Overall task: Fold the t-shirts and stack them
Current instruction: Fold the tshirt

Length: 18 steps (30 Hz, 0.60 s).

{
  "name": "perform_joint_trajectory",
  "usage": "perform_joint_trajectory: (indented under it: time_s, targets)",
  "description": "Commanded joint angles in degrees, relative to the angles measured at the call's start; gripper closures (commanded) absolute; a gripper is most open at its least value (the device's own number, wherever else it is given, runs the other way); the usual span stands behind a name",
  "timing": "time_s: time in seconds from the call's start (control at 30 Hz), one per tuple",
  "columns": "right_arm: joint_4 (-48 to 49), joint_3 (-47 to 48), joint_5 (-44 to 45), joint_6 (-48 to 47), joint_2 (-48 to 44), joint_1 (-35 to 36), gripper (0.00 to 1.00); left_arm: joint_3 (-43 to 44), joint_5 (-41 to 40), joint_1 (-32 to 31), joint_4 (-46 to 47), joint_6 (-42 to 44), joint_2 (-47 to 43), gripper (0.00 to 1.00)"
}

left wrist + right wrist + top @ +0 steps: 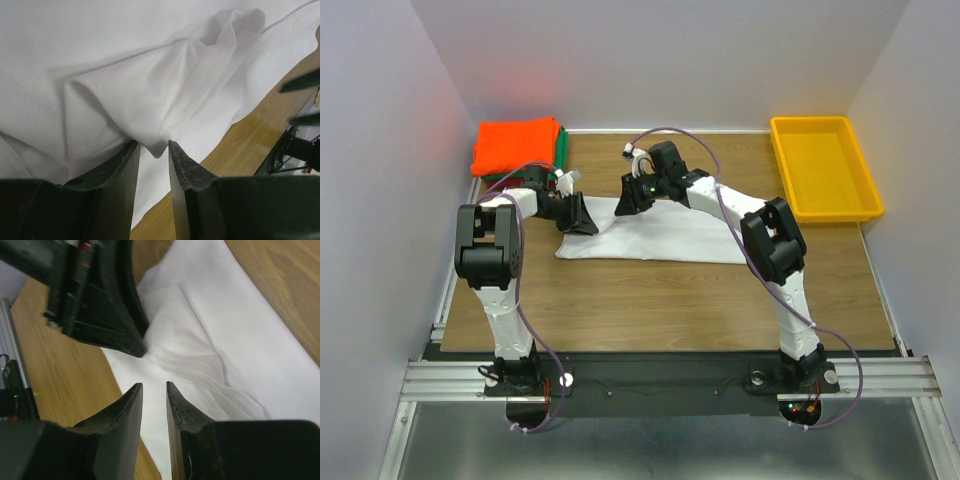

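The white t-shirt (665,237) lies spread across the middle of the table, partly folded into a long band. My left gripper (582,216) is at its left end. In the left wrist view its jaws (153,144) stand a narrow gap apart, with a raised fold of the white t-shirt (150,95) loose between their tips. My right gripper (632,196) hovers over the shirt's far edge, close to the left one. Its jaws (154,385) are slightly apart and empty above the white cloth (215,340). Folded orange and green t-shirts (517,146) are stacked at the back left.
A yellow plastic tray (865,190) stands at the back right. The left gripper's black body (100,305) fills the upper left of the right wrist view. The right gripper's fingers (302,82) show at the right edge of the left wrist view. White walls enclose the wooden table (650,300).
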Motion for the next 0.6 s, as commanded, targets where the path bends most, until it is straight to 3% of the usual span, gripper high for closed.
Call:
perform_joint_trajectory:
  time_s: [0.0,0.27,0.57]
  targets:
    - [1.44,-0.27,3.40,-1.60,1.76,0.06,0.69,-0.44,1.36,-0.30,-3.39,4.72,-5.47,0.59]
    - [1.96,-0.89,8.15,-4.95,3.87,-0.12,0.70,-1.41,7.77,-0.30,-7.18,13.07,-9.08,0.59]
    - [3.37,-0.54,10.70,-3.45,5.01,-0.56,0.73,0.61,11.47,-0.30,1.96,7.89,-4.07,0.63]
